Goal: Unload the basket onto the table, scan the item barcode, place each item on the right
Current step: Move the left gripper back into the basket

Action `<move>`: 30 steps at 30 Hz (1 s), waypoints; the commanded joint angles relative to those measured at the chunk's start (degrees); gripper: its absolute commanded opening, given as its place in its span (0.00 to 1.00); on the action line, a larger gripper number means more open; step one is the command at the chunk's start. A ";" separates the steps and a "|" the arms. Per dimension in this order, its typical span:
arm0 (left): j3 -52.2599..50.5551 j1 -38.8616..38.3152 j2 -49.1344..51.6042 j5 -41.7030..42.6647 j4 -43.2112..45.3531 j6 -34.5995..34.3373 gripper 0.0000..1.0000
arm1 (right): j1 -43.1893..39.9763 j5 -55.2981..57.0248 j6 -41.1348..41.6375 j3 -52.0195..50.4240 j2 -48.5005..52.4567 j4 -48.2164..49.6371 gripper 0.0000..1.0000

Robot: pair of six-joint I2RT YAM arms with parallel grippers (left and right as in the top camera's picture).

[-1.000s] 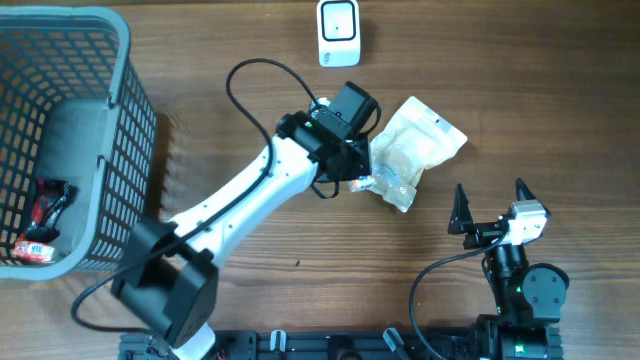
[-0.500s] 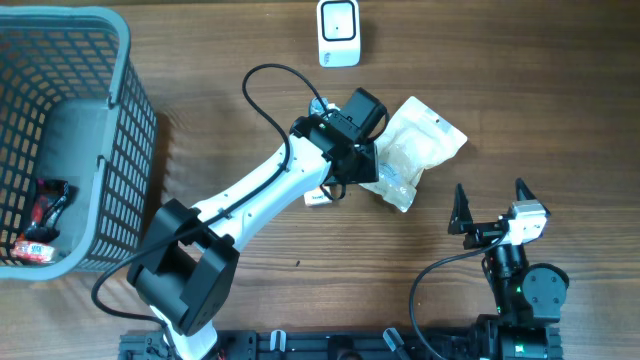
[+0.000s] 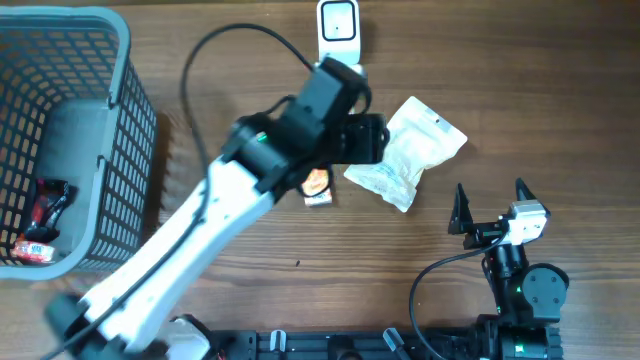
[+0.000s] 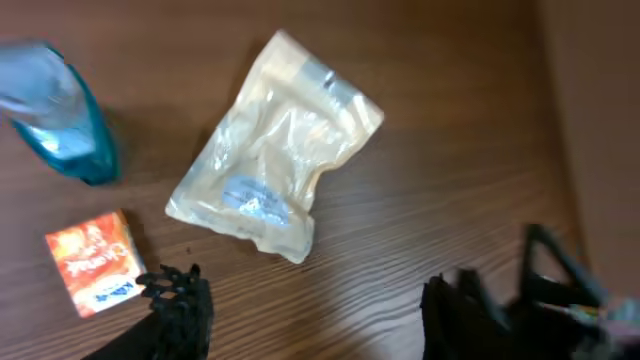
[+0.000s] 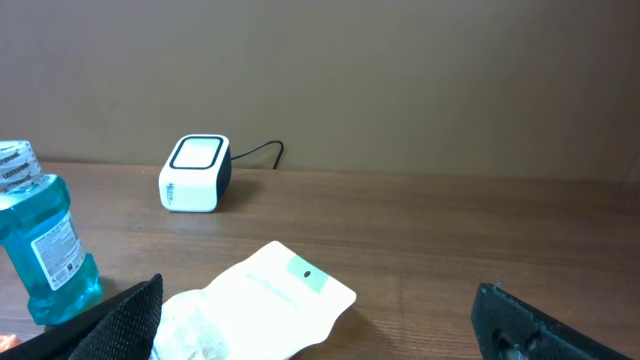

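The blue bottle (image 4: 55,110) is showing blurred and is running off the left wrist view's left edge; from overhead the left arm (image 3: 200,228), itself blurred, is hiding it completely and is covering one edge of the orange packet (image 3: 317,188). The basket (image 3: 135,120) is running past the frame's left side, and the wrappers (image 3: 45,202) inside it, possibly snacks, are showing too small to read. The pouch (image 5: 270,290) is dropping below the right wrist view's bottom edge.

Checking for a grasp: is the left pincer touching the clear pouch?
Apart. In the left wrist view the left pincer stands open, and a plain gap shows between each finger and the clear pouch.
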 commanded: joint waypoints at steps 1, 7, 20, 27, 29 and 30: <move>0.85 5.68 -7.43 -9.42 -4.28 2.82 0.66 | 0.22 0.57 -0.96 -0.04 -0.31 0.24 1.00; 0.85 29.94 -16.90 -18.67 -9.18 2.78 0.76 | 0.22 0.57 -0.96 -0.04 -0.31 0.24 1.00; 0.81 74.71 -8.39 -18.99 -8.68 -8.61 0.85 | 0.22 0.57 -0.96 -0.04 -0.31 0.24 1.00; 0.81 77.15 4.87 -24.70 -9.31 -8.61 0.84 | 0.22 0.57 -0.96 -0.04 -0.31 0.24 1.00; 0.81 77.15 8.46 -25.46 -9.73 -8.61 0.84 | 0.22 0.57 -0.96 -0.04 -0.31 0.24 1.00; 0.81 77.15 10.23 -25.49 -9.73 -8.61 0.84 | 0.22 0.57 -0.96 -0.04 -0.31 0.24 1.00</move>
